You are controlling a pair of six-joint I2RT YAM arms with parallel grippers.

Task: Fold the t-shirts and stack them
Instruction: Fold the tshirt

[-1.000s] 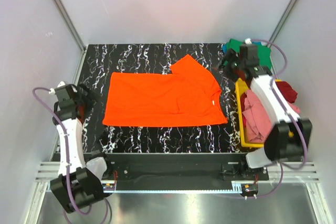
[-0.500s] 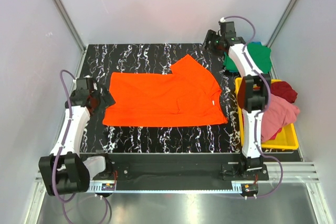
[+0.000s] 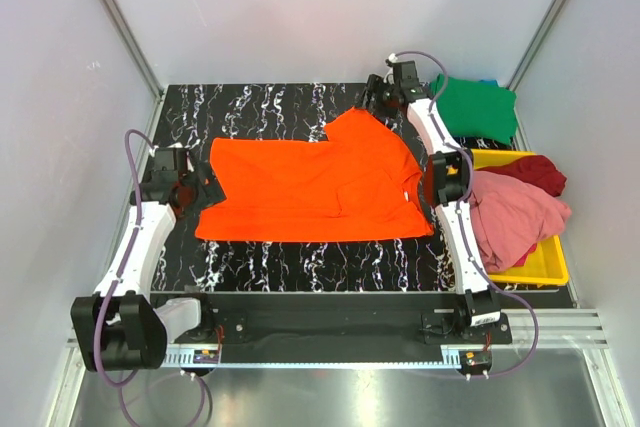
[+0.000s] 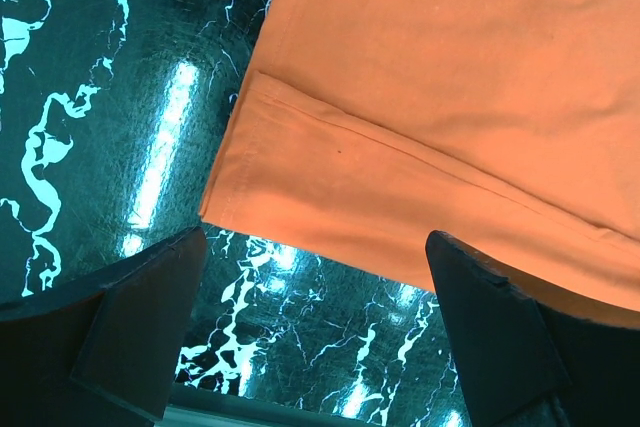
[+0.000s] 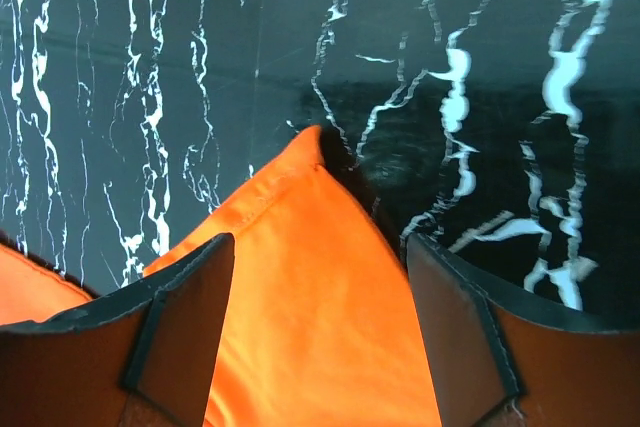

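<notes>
both tools closing in on the orange t-shirt

within the last second both arms are swinging in toward the orange t-shirt (image 3: 315, 187), which is lying partly folded on the table (image 3: 260, 107) and is not shifting at all. the right tool (image 3: 375, 99), a moment ago out past the shirt's right side, is now hovering at the shirt's far sleeve tip. in its wrist view the jaws are standing apart with the orange point between them, gripping nothing. the left tool (image 3: 195, 189), earlier just left of the shirt, is now hovering at the shirt's left edge. its jaws are spread fully wide and empty, and the hemmed corner is showing between them in its wrist view.

the green t-shirt (image 3: 475, 107) is lying beyond the orange shirt's far right corner. the pink t-shirt (image 3: 515, 222) and dark red t-shirt (image 3: 538, 172) are sitting heaped in the yellow tray (image 3: 548, 269) to its right. as i am reading it, the approach is ending and the next pinch is coming. the orange shirt's near side is already folded in, so the task is partway.
</notes>
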